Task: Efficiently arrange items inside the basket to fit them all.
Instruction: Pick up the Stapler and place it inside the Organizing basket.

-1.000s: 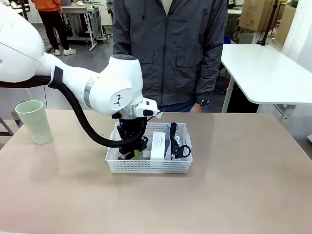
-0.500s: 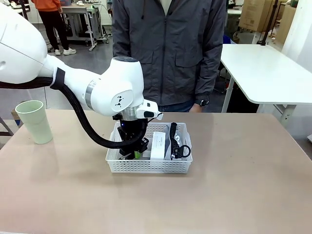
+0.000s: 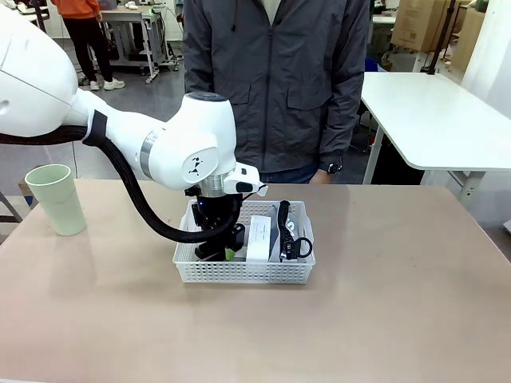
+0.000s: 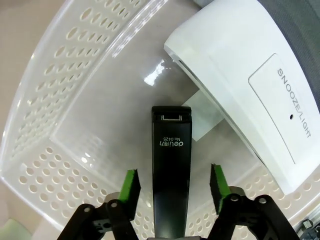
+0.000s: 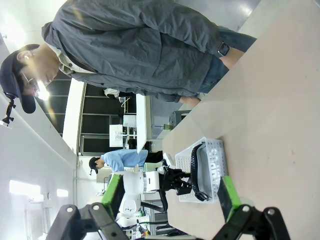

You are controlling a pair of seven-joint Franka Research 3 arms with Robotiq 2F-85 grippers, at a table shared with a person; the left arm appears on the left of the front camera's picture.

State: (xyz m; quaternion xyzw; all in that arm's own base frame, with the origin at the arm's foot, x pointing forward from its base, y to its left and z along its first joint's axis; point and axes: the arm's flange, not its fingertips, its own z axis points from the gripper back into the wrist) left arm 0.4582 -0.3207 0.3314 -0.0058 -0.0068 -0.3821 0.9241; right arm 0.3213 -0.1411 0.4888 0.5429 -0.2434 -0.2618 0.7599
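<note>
The slim glossy black stapler [image 4: 171, 165] lies flat in the perforated white plastic basket [image 4: 60, 85], untouched between the spread green pads [image 4: 130, 184] of the left gripper [image 4: 173, 176], beside a flat white box [image 4: 240, 85]; the right gripper [image 5: 170, 192] gapes empty.

basket [image 3: 243, 273] left bay: stapler [image 4: 171, 175] on floor, left fingers [image 4: 129, 186] astride | middle: box [image 3: 259, 238] on edge | right: pouch [image 3: 303, 227] | table [image 3: 399, 279] right: open

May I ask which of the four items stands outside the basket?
The pale green cup, upright on the table; stapler, box and pouch sit inside.
</note>
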